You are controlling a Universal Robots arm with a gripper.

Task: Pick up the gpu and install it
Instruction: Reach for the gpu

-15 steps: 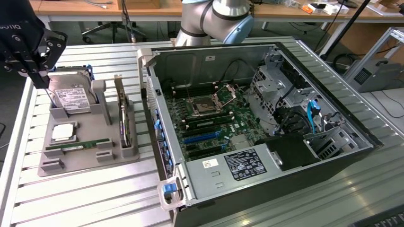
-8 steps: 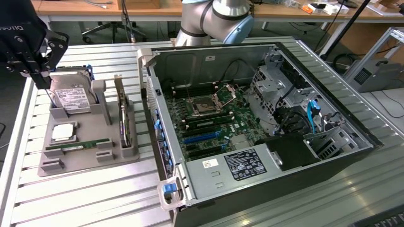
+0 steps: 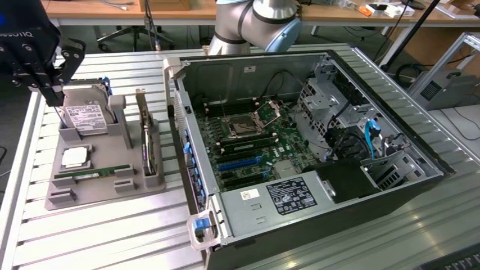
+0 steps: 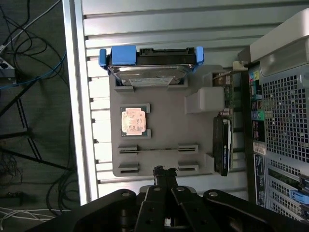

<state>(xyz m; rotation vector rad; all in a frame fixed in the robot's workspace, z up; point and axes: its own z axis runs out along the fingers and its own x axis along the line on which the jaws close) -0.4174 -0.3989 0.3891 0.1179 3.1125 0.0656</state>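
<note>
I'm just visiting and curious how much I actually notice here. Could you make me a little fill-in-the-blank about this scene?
1. The gripper is ___ and holds nothing.
2. The graphics card stands on its ___ in the gray tray, on the side next to the open computer.
3. The hard drive in the same tray carries a ___ label.

Missing words: shut; edge; white.

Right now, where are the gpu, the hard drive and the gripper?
gpu [image 3: 153,152]: exterior view, on its dark body.
hard drive [image 3: 85,117]: exterior view, on its white label.
gripper [image 4: 164,172]: wrist view, between its closed fingertips.
</note>
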